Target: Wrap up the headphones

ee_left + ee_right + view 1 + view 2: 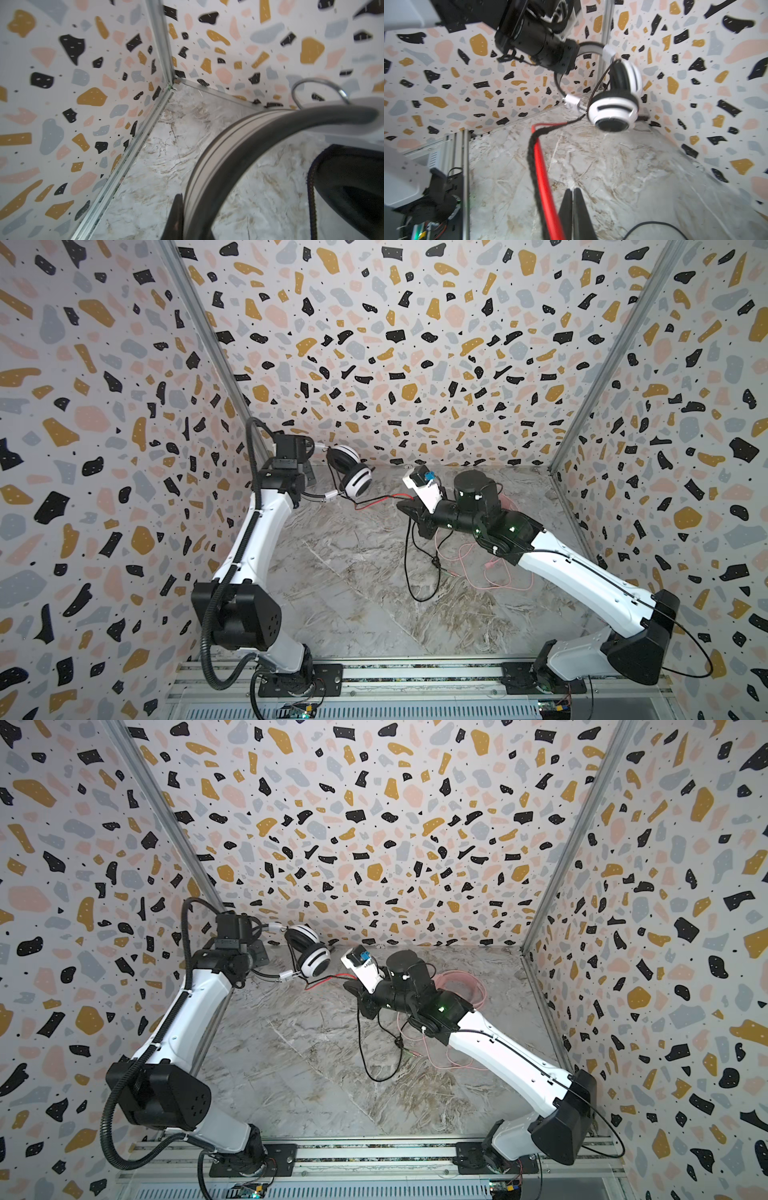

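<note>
white-and-black headset (351, 472): over-ear, white cups with black slots and black pads; raised off the table (353, 614), at 11 o'clock near the back corner.
pose: headband arching toward 9 o'clock, the two earcups (357, 486) hanging close together, one above the other.
black-and-red cable (374, 501): runs from the lower cup toward 3 o'clock, then drops as a thin black loop (409, 572) lying mid-table, plugs (448, 572) at its end.
pink cable (498, 572): loose tangled loops flat on the table at 3 o'clock, reaching beside the plugs; its headset is partly hidden.
</note>
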Controlling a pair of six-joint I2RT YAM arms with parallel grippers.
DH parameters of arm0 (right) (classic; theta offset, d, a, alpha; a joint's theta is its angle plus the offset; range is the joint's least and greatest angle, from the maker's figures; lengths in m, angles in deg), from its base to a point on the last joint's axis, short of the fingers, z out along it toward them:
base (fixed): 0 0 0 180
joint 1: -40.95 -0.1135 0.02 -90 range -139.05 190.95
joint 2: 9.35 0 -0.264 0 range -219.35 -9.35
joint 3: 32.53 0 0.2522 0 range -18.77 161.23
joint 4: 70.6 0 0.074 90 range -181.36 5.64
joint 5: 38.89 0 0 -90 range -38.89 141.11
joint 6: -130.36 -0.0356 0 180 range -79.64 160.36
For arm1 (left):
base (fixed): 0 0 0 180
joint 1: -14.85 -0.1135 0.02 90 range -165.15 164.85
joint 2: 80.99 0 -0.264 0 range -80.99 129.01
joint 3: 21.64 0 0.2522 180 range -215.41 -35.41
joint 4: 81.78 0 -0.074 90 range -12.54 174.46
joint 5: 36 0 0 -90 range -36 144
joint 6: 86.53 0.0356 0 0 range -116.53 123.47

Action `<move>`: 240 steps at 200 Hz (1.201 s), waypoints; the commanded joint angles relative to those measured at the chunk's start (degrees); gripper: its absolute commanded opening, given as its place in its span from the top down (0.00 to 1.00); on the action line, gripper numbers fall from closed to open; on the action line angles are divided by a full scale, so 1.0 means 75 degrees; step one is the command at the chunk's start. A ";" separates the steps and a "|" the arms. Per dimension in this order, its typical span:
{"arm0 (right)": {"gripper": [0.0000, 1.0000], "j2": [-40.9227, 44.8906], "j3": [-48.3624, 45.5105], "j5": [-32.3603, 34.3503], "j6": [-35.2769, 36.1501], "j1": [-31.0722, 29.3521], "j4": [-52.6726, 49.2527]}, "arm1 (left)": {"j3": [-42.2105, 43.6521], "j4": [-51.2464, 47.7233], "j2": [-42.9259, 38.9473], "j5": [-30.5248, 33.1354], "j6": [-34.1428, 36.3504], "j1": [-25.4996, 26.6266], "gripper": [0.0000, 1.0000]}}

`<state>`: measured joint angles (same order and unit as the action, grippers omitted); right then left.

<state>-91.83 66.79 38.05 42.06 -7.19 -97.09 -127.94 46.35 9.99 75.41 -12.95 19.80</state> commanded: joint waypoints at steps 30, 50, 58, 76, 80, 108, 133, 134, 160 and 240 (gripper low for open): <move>1.00 -0.0694 0.1871 0.1067 0.0404 0.0762 -0.0690 | 0.0056 -0.0538 -0.0437 -0.1460 0.1925 0.1024 1.00; 1.00 -0.1270 0.2416 0.0314 0.0032 0.1517 -0.0725 | 0.0492 -0.0566 -0.0900 -0.2358 0.2130 0.1250 1.00; 1.00 -0.1571 0.2651 0.0075 -0.0087 0.1741 -0.0737 | 0.0704 -0.0473 -0.1148 -0.2732 0.2143 0.1301 1.00; 1.00 -0.2589 0.3757 -0.0478 -0.0158 0.2133 -0.1425 | 0.1054 -0.0282 -0.1669 -0.3851 0.2084 0.1352 1.00; 1.00 -0.2855 0.4128 -0.0594 -0.0159 0.2189 -0.1706 | 0.1104 -0.0290 -0.1753 -0.4175 0.2119 0.1366 1.00; 1.00 -0.4163 0.5475 -0.0919 -0.0181 0.2374 -0.2657 | 0.0615 -0.1440 -0.1725 -0.5150 0.2591 0.1523 1.00; 1.00 -0.4603 0.5227 -0.1085 -0.0374 0.2374 -0.2611 | 0.0533 -0.1655 -0.1865 -0.5620 0.2676 0.1565 1.00; 1.00 -0.4603 0.5227 -0.1085 -0.0374 0.2374 -0.2611 | 0.0535 -0.1639 -0.1871 -0.5620 0.2662 0.1566 1.00; 1.00 -0.4190 0.3584 -0.1383 -0.0650 0.2375 -0.1816 | 0.0577 -0.0987 -0.2218 -0.5604 0.2250 0.1543 1.00; 0.75 -0.3615 0.0854 -0.3668 -0.2242 0.2199 0.1049 | -0.0934 -0.0631 -0.2100 -0.6515 0.1603 0.1525 1.00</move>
<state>-121.11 75.36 16.63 31.78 10.03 -99.43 -128.85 36.89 -4.63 32.84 2.72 31.15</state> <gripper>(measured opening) 0.210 0.071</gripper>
